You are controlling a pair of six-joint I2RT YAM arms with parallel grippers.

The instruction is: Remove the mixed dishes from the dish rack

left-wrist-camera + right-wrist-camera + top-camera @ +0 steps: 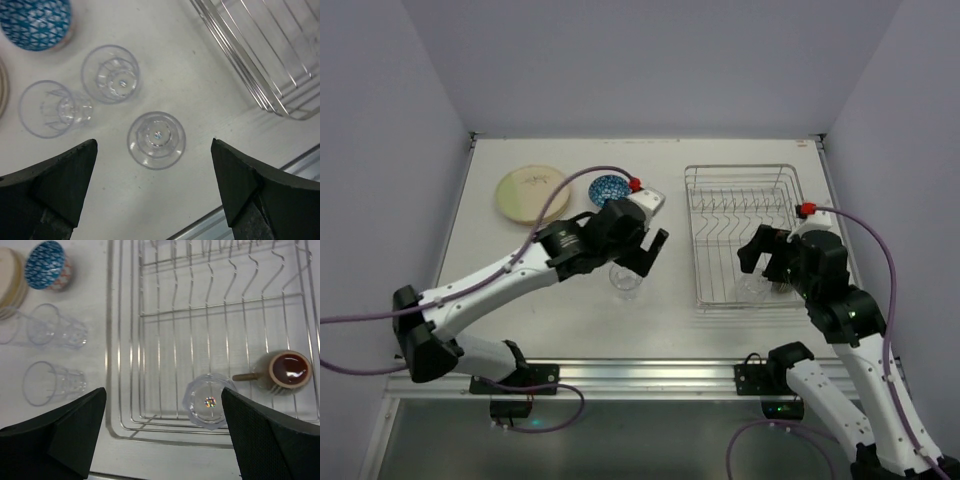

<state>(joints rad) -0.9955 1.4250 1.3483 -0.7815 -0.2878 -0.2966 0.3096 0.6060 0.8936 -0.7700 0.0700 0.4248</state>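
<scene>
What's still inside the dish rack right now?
Two things at its near end: a clear glass and a dark cup beside it. The rest of the rack shows bare wire. From above, the right gripper covers part of that end.

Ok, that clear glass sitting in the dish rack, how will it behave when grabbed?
The clear glass looks smooth and glossy, so it may slip in a grip. It stands on thin wires of the dish rack, so a nudge could tip it, perhaps toward the dark cup beside it. Probably light but rigid.
</scene>
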